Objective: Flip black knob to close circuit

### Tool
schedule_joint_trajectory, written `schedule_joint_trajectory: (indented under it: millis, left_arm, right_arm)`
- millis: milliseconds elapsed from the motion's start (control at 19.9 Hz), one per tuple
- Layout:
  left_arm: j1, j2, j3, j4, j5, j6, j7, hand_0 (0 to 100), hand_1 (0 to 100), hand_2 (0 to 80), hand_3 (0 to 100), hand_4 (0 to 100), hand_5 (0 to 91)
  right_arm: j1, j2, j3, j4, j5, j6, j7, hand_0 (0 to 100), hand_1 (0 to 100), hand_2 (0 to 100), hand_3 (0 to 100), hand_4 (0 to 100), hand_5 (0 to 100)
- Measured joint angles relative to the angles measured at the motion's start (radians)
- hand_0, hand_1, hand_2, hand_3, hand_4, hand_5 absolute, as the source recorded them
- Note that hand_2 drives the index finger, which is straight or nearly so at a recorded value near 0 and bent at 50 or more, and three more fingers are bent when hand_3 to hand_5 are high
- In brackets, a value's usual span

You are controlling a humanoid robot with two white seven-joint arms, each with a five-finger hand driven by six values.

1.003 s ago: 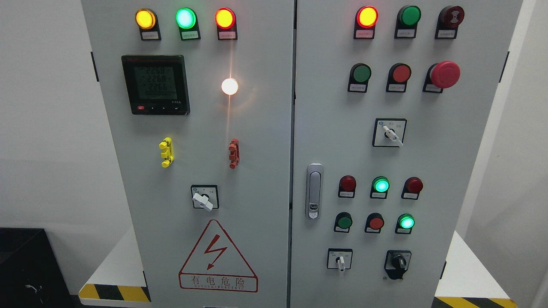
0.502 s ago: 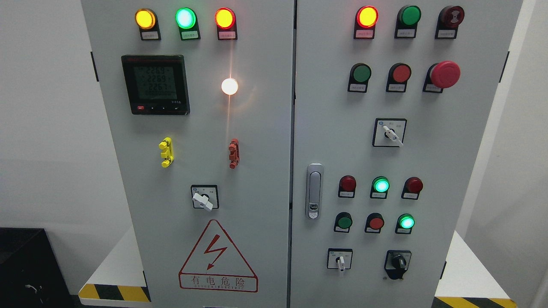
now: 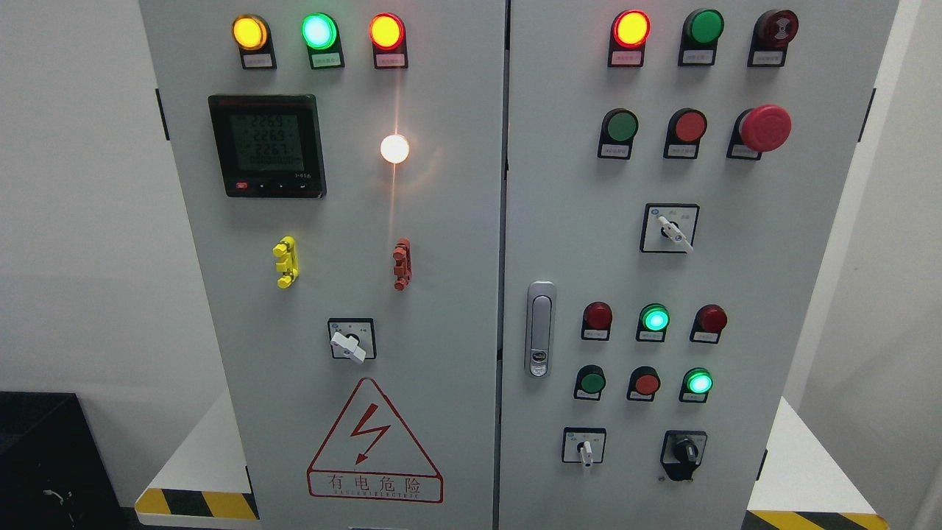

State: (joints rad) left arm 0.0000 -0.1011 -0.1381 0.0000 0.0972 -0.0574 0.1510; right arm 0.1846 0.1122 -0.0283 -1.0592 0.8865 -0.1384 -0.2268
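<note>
The black knob (image 3: pixel 684 450) sits on its black plate at the lower right of the grey cabinet's right door (image 3: pixel 736 280), with its handle standing roughly upright. Left of it is a small white-handled selector switch (image 3: pixel 584 447). Neither of my hands nor any arm shows in the head view.
The right door carries red and green buttons, lit green lamps (image 3: pixel 654 319), a red mushroom stop (image 3: pixel 765 128), a white selector (image 3: pixel 671 230) and a metal door latch (image 3: pixel 540 327). The left door (image 3: pixel 441 294) has a meter (image 3: pixel 267 145), a white switch (image 3: pixel 350 342) and a warning triangle (image 3: pixel 374 442).
Only the digits on the meter's display have changed; nothing else has moved.
</note>
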Motion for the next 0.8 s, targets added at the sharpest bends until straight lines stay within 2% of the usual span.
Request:
schedule_joint_trajectory:
  millis: [50, 100, 552, 803]
  left_arm:
    - [0.0, 0.0, 0.0, 0.0, 0.0, 0.0, 0.0, 12, 56, 0.0, 0, 0, 0.0]
    - [0.0, 0.0, 0.0, 0.0, 0.0, 0.0, 0.0, 12, 56, 0.0, 0, 0, 0.0]
    - [0.0, 0.0, 0.0, 0.0, 0.0, 0.0, 0.0, 12, 56, 0.0, 0, 0, 0.0]
    - [0.0, 0.0, 0.0, 0.0, 0.0, 0.0, 0.0, 12, 56, 0.0, 0, 0, 0.0]
  right_arm:
    - [0.0, 0.0, -0.002, -0.02, 0.021, 0.004, 0.0, 0, 3, 89, 100, 90, 95]
    - [0.0, 0.001, -0.004, -0.045, 0.042, 0.009, 0.0, 0, 0, 89, 100, 90, 95]
    - [0.0, 0.004, -0.023, -0.247, 0.222, 0.028, 0.005, 0, 0, 93, 100, 92, 97]
    - [-0.006, 0.005, -0.034, -0.337, 0.295, 0.071, 0.02, 0, 0, 94, 100, 94, 98]
